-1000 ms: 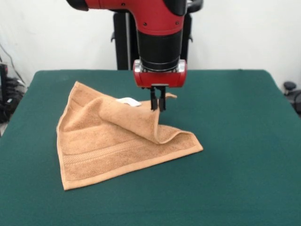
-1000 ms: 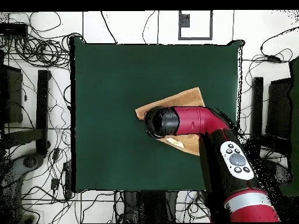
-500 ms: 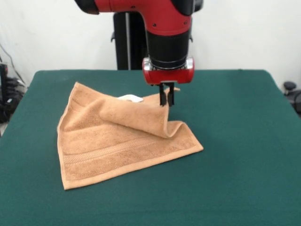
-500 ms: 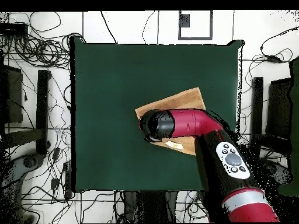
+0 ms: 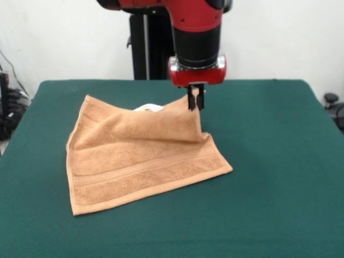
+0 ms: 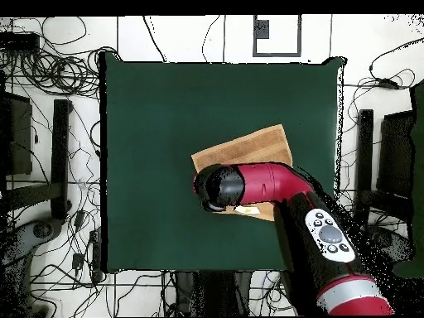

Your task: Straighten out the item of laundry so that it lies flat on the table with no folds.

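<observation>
The item of laundry (image 5: 140, 161) is an orange-tan towel on the green table (image 5: 269, 161), left of centre in the front view. Its near part lies flat with a woven band showing. The far right corner is lifted off the surface and held up by my gripper (image 5: 195, 102), which is shut on that corner. A fold runs back from the raised corner, and a small white tag (image 5: 152, 108) peeks out behind it. From overhead the towel (image 6: 248, 147) shows partly, with the red arm (image 6: 273, 186) covering its near side and hiding the gripper.
Cables and stands (image 6: 58, 149) lie on the floor around the table in the overhead view. A black post (image 5: 141, 48) rises behind the table's far edge.
My gripper has carried the towel's corner to the right and toward the far side, rising a little. The folded-over flap has opened out, uncovering more of the towel's flat part.
</observation>
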